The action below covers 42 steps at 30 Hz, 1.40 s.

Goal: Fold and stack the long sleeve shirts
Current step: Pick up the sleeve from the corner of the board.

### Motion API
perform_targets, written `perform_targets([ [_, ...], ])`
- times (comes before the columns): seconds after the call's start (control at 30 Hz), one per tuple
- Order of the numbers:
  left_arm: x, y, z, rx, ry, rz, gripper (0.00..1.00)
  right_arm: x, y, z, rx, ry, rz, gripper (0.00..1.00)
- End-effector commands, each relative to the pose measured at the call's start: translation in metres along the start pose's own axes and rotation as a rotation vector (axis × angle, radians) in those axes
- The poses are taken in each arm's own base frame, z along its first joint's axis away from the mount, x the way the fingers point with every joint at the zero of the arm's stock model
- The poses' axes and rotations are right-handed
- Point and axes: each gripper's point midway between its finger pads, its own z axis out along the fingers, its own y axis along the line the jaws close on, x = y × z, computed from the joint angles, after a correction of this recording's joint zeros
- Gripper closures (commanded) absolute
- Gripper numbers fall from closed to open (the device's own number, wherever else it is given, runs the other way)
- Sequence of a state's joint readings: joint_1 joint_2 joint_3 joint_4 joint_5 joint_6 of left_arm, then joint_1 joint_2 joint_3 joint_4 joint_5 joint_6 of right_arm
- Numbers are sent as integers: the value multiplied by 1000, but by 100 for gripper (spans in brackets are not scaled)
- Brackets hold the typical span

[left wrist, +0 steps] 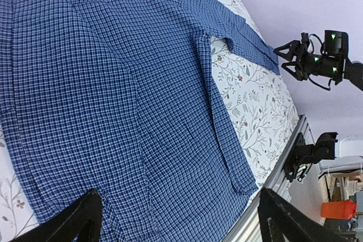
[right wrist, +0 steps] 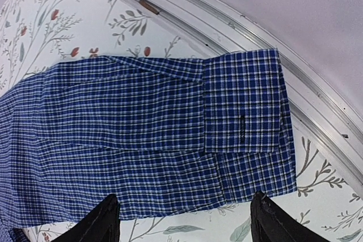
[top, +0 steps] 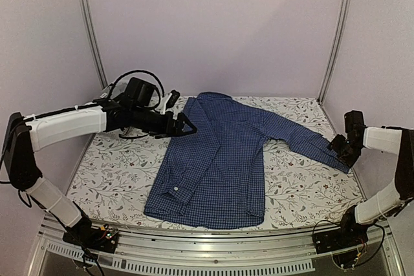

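Floral-printed bench (top: 110,179) carries the dark blue, fine-checked cloth shirt (top: 220,159), spread flat, one sleeve reaching right. My left end effector (top: 184,125) by its shoulder and right end effector (top: 339,146) over the cuff (right wrist: 244,100) both gape wide, empty. Light, limp cloth, I judge: pinch the stiffer cuff and shoulder seam.

I see pale lilac walls (top: 213,24) closing in the back and both sides of the cell, plain and matte under soft, even light. Two slim metal posts stand toward the back corners: the left upright (top: 90,30) and the right upright (top: 337,30), each leaning outward in the overhead view. The desk (top: 110,179) carries a white cover printed with grey-green sprigs and small red flowers. A ribbed aluminium rail (top: 213,253) runs along its near edge. Beyond the desk, in my left wrist view, there is a whitish ledge (left wrist: 340,165) and something orange (left wrist: 338,208), too blurred to name.
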<state>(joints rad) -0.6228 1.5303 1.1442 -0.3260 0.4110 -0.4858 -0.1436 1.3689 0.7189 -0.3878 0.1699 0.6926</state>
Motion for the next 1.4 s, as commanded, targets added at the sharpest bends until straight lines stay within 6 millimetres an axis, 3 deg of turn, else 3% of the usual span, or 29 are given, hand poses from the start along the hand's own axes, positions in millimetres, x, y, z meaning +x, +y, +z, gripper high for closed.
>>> perform_targets([
  [0.0,-5,-14,-10,44,-38,49,5,-1,-9,17,32,30,8,22],
  [0.17,-8,-13,-17,44,-56,57,5,0,-22,36,77,66,25,21],
  [0.33,-11,-11,-20,55,-68,47,5,11,-13,59,54,163,-7,22],
  [0.4,-11,-10,-20,65,-69,42,5,16,-10,68,45,198,-17,28],
  [0.53,-14,-6,-23,76,-76,24,5,18,-4,78,29,227,-26,66],
  [0.7,-19,4,-25,64,-91,3,5,5,11,77,23,214,-57,99],
  [0.83,-21,8,-26,65,-97,-10,5,-19,40,56,23,110,-154,100],
  [0.97,-21,8,-25,81,-108,-31,5,-36,92,16,-29,-27,-285,100],
  [1.2,-32,3,-24,117,-142,-74,5,-19,177,-44,-190,-173,-481,100],
  [1.37,-37,0,-17,154,-148,-102,6,25,241,-92,-386,-224,-649,100],
])
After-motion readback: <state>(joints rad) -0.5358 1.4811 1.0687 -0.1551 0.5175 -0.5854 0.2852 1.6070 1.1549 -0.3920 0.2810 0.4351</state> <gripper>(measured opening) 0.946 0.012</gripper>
